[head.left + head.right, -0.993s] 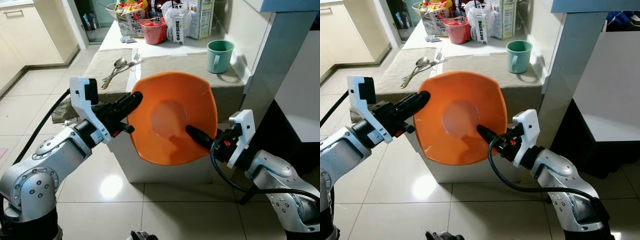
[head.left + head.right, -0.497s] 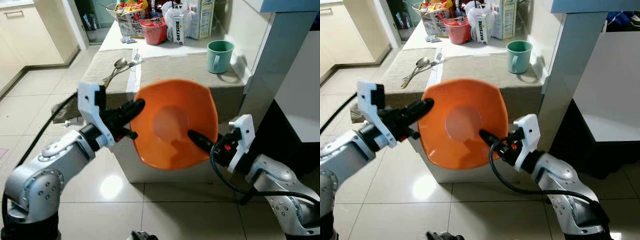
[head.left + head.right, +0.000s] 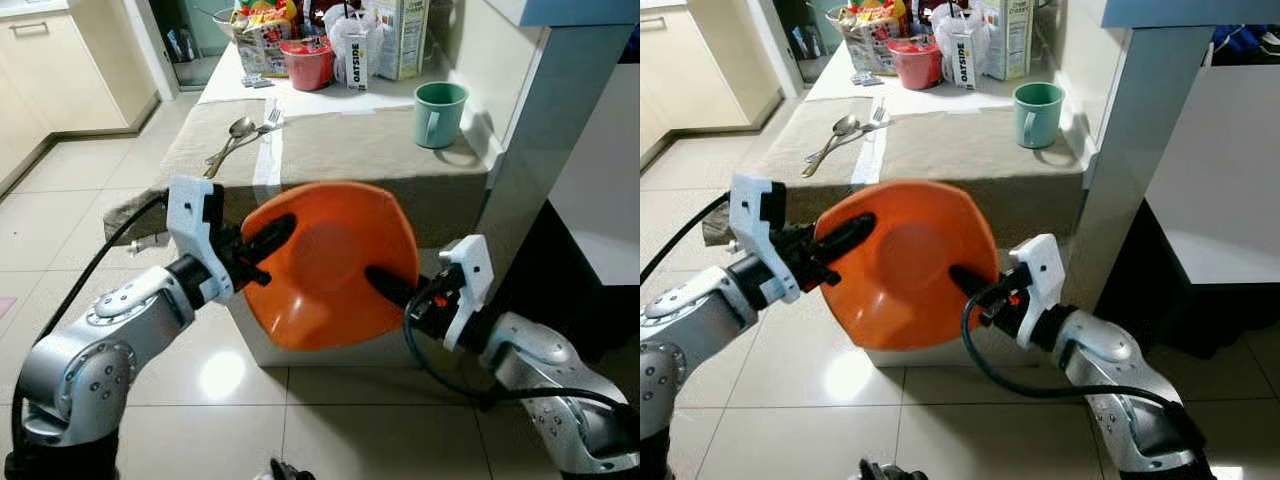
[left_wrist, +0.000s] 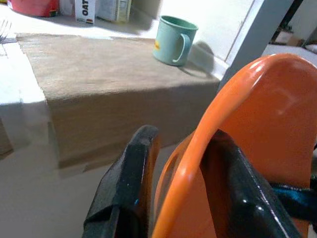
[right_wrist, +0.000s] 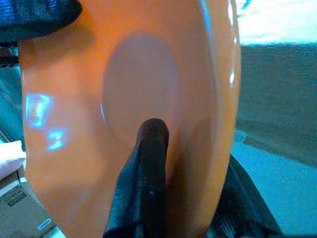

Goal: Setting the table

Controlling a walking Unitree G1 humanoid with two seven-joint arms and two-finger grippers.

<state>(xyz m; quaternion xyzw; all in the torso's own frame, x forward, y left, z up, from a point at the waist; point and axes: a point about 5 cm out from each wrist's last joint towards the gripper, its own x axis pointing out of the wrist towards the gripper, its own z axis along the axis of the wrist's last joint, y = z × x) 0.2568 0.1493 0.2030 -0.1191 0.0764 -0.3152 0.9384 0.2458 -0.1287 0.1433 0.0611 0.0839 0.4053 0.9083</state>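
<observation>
Room: we stand on pale glossy floor tiles point(image 3: 60, 210), facing the near end of a white table point(image 3: 330, 345) set beside a white wall and a grey-blue post.
Table covering: two beige placemats point(image 3: 350, 145) lie side by side across the top and droop over the near edge.
Orange bowl point(image 3: 325, 265): we hold it between both grippers in front of the table's near end, a little above tabletop height, tipped so its hollow faces up toward our head.
Left gripper point(image 3: 262, 238): it clamps the bowl's left rim; in the left wrist view one black finger point(image 4: 124, 188) sits outside the rim and the other inside.
Right gripper point(image 3: 970, 283): it pinches the bowl's right edge, one finger point(image 5: 148, 163) laid across the inner face and the other behind the wall.
Green mug point(image 3: 438, 112): upright on the right placemat, near the wall.
Spoon and fork point(image 3: 238, 135): together on the left placemat, well apart from the mug.
Far end: a red container point(image 3: 308, 62), a small carton point(image 3: 356, 64), a tall box and a basket of packets crowd the back of the table.
</observation>
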